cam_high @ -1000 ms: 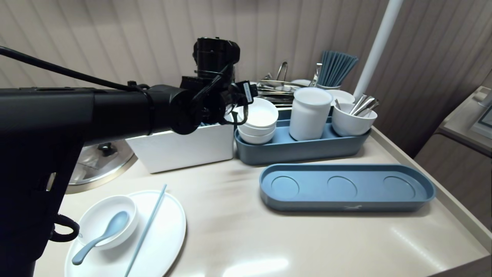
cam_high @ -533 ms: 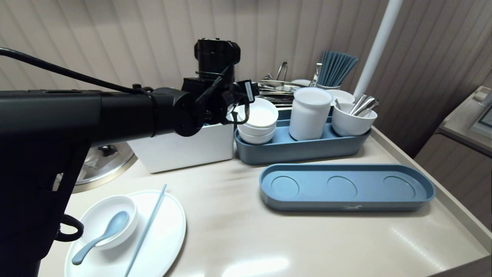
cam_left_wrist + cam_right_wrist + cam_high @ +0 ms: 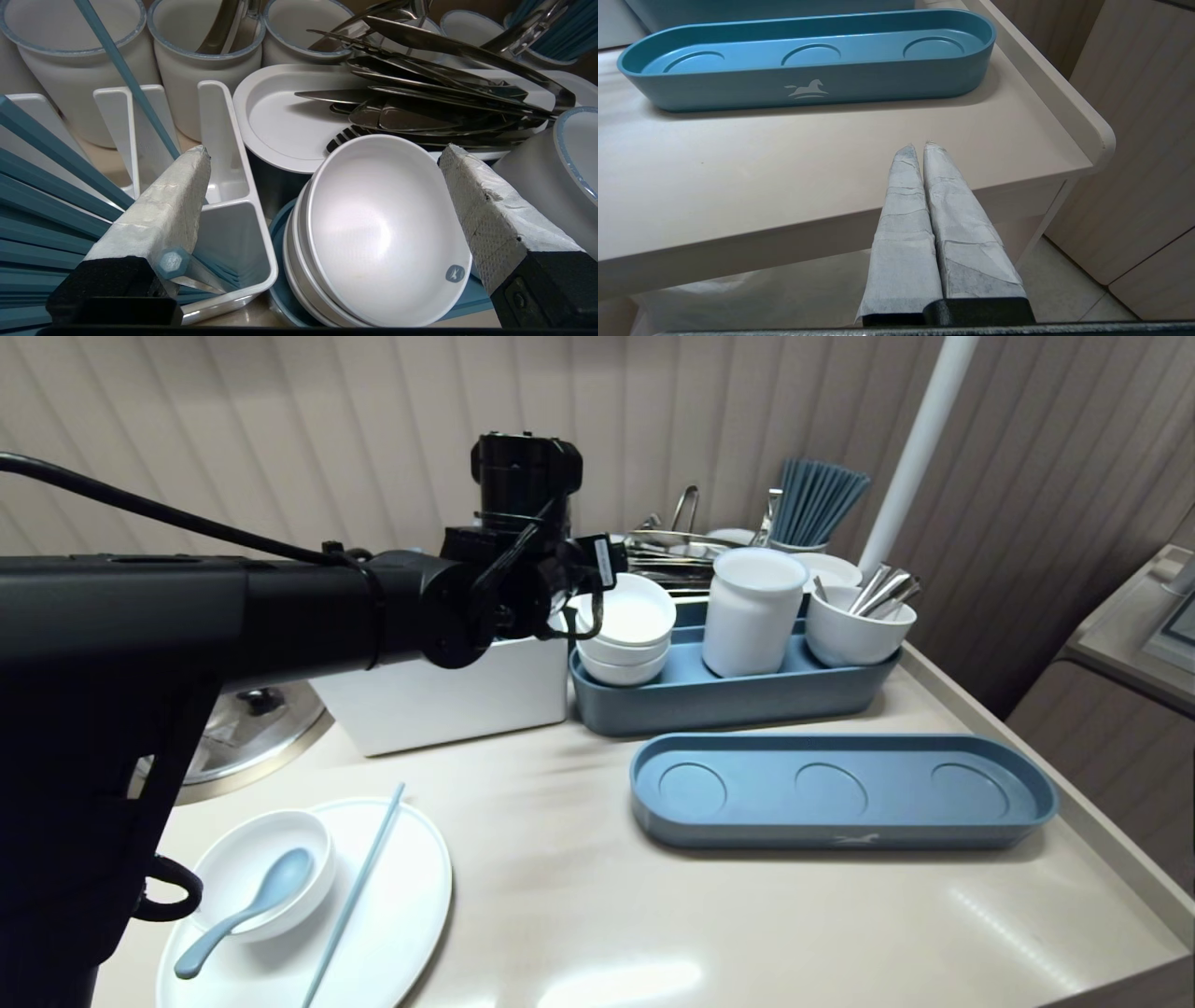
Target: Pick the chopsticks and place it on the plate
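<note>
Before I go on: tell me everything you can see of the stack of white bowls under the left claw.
The stack of white bowls is at least two round, glossy bowls nested upright, empty, looking like ceramic or melamine. The top one bears a small grey-blue mark near its inner rim. The stack sits in the left end of the blue tray, beside the white box and apart from the white cup. The left claw hangs open above it, no contact visible.
</note>
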`<state>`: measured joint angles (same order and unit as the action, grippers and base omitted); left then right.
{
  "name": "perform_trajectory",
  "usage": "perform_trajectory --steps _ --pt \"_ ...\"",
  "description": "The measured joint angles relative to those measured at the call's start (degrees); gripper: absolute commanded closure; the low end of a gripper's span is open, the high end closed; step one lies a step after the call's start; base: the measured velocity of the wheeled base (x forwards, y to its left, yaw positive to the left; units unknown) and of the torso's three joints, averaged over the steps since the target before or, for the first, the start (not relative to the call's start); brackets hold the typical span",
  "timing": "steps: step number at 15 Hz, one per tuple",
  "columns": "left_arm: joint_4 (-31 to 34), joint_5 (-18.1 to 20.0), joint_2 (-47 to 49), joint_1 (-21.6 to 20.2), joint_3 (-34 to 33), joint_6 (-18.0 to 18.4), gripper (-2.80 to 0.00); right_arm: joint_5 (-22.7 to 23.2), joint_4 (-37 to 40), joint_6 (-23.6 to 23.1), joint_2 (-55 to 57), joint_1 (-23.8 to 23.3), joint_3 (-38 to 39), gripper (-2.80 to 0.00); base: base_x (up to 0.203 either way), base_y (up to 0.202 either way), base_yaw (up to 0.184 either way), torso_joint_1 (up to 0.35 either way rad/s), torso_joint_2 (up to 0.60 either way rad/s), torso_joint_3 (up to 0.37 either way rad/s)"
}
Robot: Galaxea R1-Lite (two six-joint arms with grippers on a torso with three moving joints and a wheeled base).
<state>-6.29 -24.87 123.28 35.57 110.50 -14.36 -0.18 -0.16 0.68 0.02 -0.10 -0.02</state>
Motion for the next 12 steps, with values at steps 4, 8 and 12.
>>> perform_trajectory --steps 4,8,12 --pt "0.06 -1.19 0.01 0.09 0.00 0.34 -2.80 0.00 0.00 0.00 0.00 0.00 0.00 0.00 0.000 0.000 0.000 0.000 0.00 0.000" --pt "-0.29 -1.20 0.01 0.06 0.12 0.80 -2.80 0.00 0.00 0.02 0.00 0.00 0.00 0.00 0.000 0.000 0.000 0.000 0.00 0.000" --pt "-1.34 -0.99 0.07 0.17 0.12 1.28 -2.80 0.00 0.00 0.02 0.00 0.00 0.00 0.00 0.000 0.000 0.000 0.000 0.00 0.000"
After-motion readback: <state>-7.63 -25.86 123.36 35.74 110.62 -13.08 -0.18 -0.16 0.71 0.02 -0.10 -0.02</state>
